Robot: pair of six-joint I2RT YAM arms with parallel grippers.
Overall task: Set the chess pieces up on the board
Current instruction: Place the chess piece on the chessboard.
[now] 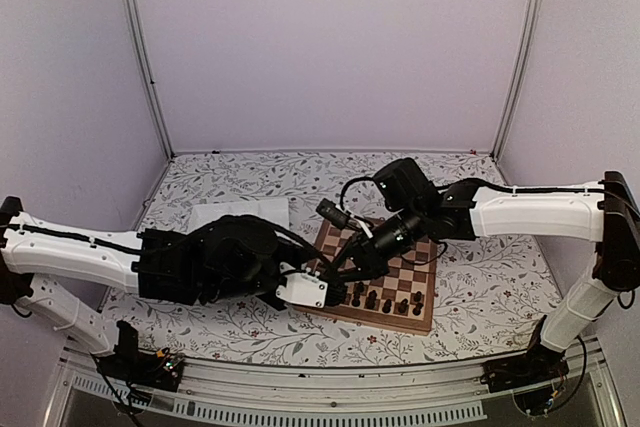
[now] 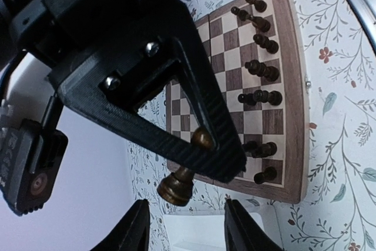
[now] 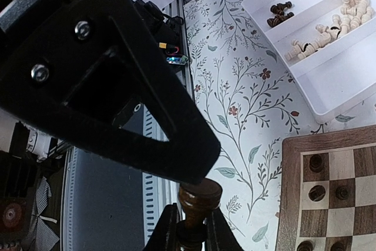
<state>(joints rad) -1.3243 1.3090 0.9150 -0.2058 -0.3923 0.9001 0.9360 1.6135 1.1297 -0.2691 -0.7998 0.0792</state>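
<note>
over the board (image 1: 405,282) edge my right tool (image 3: 192,233) pinches a dark piece (image 3: 198,198) (a handover, i judge); my left tool (image 2: 185,216) stands spread and next must close on it.

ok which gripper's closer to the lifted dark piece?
Right. The right gripper is shut on the dark piece. The left gripper is open close beside it, with the piece just ahead of its fingers and not gripped.
</note>
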